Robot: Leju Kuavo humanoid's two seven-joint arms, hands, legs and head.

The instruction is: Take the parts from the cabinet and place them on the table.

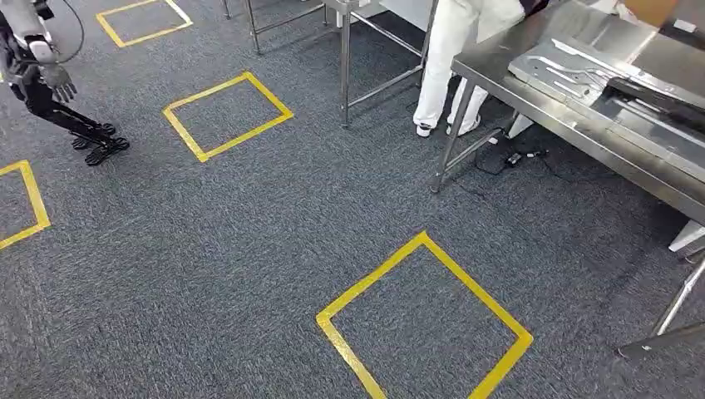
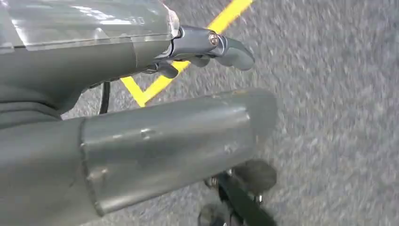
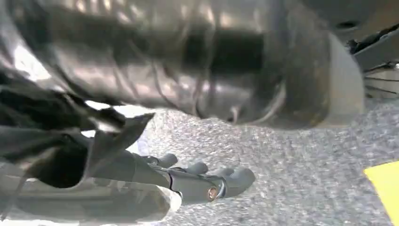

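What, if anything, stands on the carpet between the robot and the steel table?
Nothing visible does: only a flat yellow tape square marks the carpet before the steel table. A person stands at its far corner.

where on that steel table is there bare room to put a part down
The steel table is bare along its near front strip, between the front edge and the flat metal parts, and at the far end past them, by the person. The middle and right are crowded: the parts and a dark piece overlap there.
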